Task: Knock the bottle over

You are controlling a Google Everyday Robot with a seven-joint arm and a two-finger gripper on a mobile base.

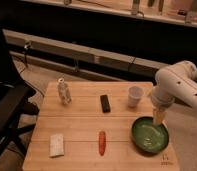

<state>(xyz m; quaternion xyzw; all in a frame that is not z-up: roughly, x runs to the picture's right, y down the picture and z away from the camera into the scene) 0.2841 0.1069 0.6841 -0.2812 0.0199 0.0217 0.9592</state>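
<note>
The small clear ribbed bottle (64, 91) with a white cap stands upright at the far left of the wooden table (82, 125). My white arm comes in from the right. My gripper (158, 119) hangs over the far rim of the green bowl (150, 135), far to the right of the bottle.
A white paper cup (135, 95) stands left of my arm. A black rectangular object (105, 103) lies mid-table. An orange-red carrot-like object (102, 142) and a pale sponge (56, 144) lie near the front edge. A black chair (7, 110) stands left of the table.
</note>
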